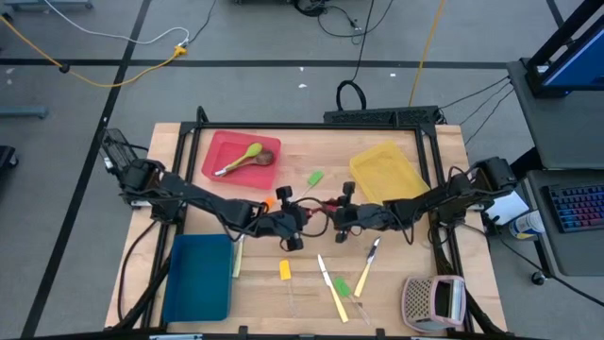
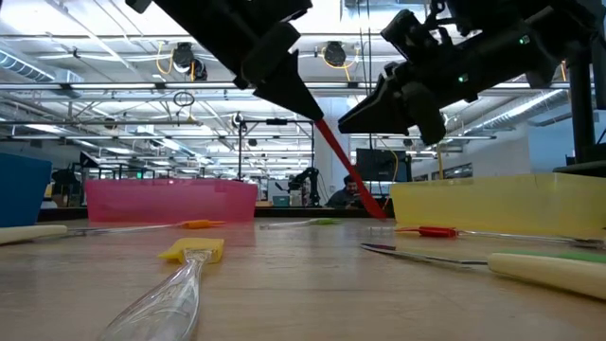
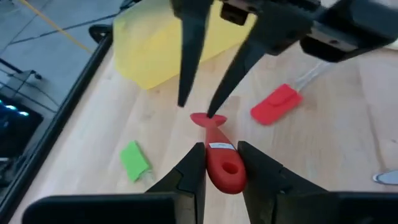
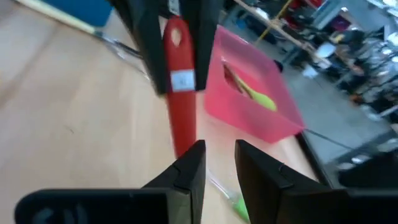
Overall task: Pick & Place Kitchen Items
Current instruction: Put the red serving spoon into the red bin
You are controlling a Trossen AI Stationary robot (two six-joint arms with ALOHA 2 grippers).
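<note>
A red spoon (image 2: 347, 172) slants between my two grippers over the table's middle. My left gripper (image 3: 221, 152) is shut on its handle end. My right gripper (image 4: 217, 149) is open. In the left wrist view its fingers (image 3: 189, 68) stand on either side of the spoon's bowl end (image 3: 201, 118); I cannot tell whether they touch it. A green spoon (image 1: 247, 153) and a brown spoon (image 1: 262, 159) lie in the red tray (image 1: 219, 146). Spatulas and knives lie flat on the table. My left gripper pinches the red spoon's handle (image 3: 224, 167) between its two fingers, near the free end with the hole and the white sticker. The spoon runs on along the fingers' line. It tilts down away from the gripper, bowl end lowest (image 2: 379, 210); whether that end rests on the table I cannot tell.
The yellow tray (image 1: 387, 170) stands at the far right and the blue tray (image 1: 198, 276) at the near left. The perforated box (image 1: 434, 300) is at the near right. A red spatula (image 3: 277, 102), a green spatula (image 1: 314, 178), a yellow spatula (image 1: 285, 271) and cream-handled knives (image 1: 332, 288) lie around the grippers.
</note>
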